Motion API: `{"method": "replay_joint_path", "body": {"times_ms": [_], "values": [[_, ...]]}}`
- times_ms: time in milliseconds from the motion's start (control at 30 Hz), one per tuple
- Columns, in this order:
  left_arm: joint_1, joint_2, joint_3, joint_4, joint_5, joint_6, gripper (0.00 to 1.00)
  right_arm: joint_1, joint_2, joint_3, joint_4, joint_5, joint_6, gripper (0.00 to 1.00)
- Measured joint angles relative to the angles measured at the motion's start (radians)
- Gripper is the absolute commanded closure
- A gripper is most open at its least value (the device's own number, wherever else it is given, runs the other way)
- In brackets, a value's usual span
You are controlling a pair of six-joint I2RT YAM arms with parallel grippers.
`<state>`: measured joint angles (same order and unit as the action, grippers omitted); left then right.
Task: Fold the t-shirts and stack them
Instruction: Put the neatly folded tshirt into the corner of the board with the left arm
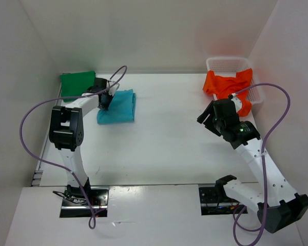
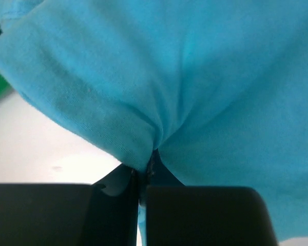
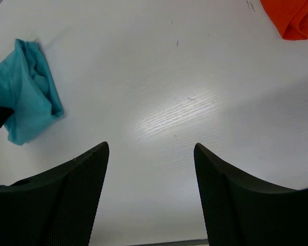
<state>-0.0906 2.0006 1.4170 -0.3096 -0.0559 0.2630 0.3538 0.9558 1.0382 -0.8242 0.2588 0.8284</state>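
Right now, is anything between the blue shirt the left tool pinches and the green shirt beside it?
No object shows there. The left tool is shut on the turquoise t-shirt; only that arm's own wrist lies between it and the green t-shirt.

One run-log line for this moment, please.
left gripper: shut on turquoise t-shirt | right gripper: open, empty | orange t-shirt: draped over basket

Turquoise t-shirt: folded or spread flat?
Folded. The turquoise t-shirt is a compact rectangle with layered edges, one edge pinched in the shut left claw.
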Motion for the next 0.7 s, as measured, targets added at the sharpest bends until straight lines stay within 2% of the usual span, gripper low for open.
{"method": "replay_joint_path", "body": {"times_ms": [133, 267, 467, 700], "values": [[-0.001, 0.000, -0.003, 0.062, -0.125, 0.071, 1.00, 0.000, 0.026, 0.022, 0.000, 0.000, -0.010, 0.28], [-0.003, 0.000, 0.038, 0.077, -0.185, 0.104, 1.00, 0.000, 0.057, 0.052, -0.001, 0.001, -0.016, 0.28], [0.012, 0.045, 0.216, 0.074, -0.204, 0.109, 1.00, 0.000, 0.073, 0.069, -0.002, 0.002, -0.020, 0.28], [0.094, 0.164, 0.423, 0.027, -0.203, 0.106, 1.00, 0.000, 0.075, 0.082, -0.031, 0.019, -0.023, 0.28]]}}
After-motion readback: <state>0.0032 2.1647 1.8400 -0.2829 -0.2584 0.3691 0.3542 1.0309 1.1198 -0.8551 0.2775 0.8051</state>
